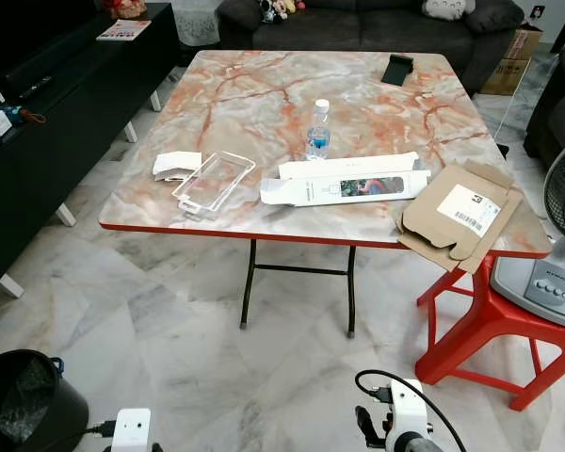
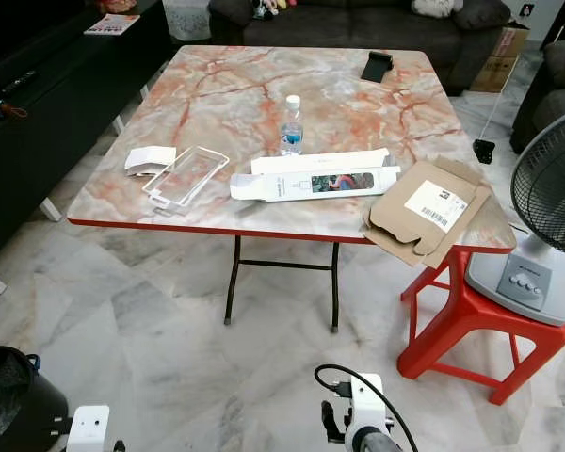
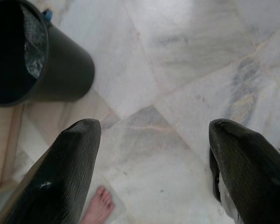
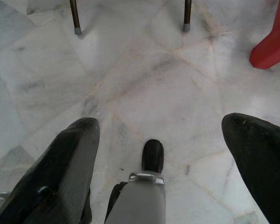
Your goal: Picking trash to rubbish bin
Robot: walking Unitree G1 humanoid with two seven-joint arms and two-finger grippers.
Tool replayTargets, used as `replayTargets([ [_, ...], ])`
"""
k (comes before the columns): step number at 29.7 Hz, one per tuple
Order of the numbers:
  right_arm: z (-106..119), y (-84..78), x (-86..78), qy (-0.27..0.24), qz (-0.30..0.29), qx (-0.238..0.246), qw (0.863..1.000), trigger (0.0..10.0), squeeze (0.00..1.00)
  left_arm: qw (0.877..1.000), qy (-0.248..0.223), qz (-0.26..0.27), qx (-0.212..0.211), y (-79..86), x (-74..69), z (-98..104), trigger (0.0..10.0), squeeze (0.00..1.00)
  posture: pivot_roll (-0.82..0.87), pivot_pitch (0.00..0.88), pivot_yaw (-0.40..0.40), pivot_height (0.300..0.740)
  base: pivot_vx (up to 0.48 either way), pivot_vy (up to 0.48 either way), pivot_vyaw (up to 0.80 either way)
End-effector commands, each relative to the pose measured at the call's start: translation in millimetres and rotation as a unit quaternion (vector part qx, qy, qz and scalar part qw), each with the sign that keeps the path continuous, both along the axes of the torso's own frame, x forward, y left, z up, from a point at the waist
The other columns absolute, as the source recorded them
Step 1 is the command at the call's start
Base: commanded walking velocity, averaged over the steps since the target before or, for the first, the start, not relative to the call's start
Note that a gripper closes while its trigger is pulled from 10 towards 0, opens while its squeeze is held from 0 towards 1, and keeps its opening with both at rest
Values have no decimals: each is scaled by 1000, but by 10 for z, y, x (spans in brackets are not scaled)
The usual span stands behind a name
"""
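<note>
Trash lies on the marble-top table (image 1: 245, 104): a flattened brown cardboard box (image 1: 461, 212) hanging over the front right corner, a long white carton (image 1: 344, 185), a clear plastic tray (image 1: 215, 179), and a small white paper box (image 1: 176, 164). A water bottle (image 1: 318, 132) stands upright mid-table. The black rubbish bin (image 1: 24, 400) sits on the floor at my lower left. Both arms hang low over the floor. My left gripper (image 3: 155, 128) is open and empty, close beside the bin (image 3: 32, 51). My right gripper (image 4: 162, 123) is open and empty, short of the table legs (image 4: 75, 16).
A fan (image 1: 560, 235) stands on a red stool (image 1: 480, 320) at the table's right. A black cabinet (image 1: 47, 113) runs along the left, with a sofa (image 1: 358, 24) behind. A black object (image 1: 397, 68) lies at the table's far edge. A person's bare foot (image 3: 99, 207) is near the bin.
</note>
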State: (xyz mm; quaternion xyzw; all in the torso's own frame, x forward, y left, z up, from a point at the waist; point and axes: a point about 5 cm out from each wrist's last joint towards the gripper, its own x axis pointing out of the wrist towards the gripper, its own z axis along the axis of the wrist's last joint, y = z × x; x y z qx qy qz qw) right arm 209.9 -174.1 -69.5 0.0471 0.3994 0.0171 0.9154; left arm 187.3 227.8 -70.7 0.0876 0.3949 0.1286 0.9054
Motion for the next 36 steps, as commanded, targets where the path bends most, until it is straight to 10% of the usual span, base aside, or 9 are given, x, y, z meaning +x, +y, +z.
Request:
replayTargets([
  [1,28,30,46,-14,-5,5,1000,10000,0,1000,8,-7,8,34,-29,-9,10000,0,84,113,19,740,0,0,0],
  [8,303,103,382,-124,40,4,991,10000,0,991,-118,-56,36,-28,297,259,10000,0,68,86,15,740,0,0,0],
  [21,583,-44,458,-259,88,-21,962,10000,0,961,-256,-69,77,28,261,584,10000,0,57,82,-3,740,0,0,0],
  [29,1178,14,754,-401,77,-11,913,10000,0,903,-403,-132,76,-407,672,1287,10000,0,37,77,-12,740,0,0,0],
  [36,1568,234,1037,-461,79,10,884,10000,0,879,-450,-146,59,-640,940,1604,10000,0,33,63,-10,740,0,0,0],
])
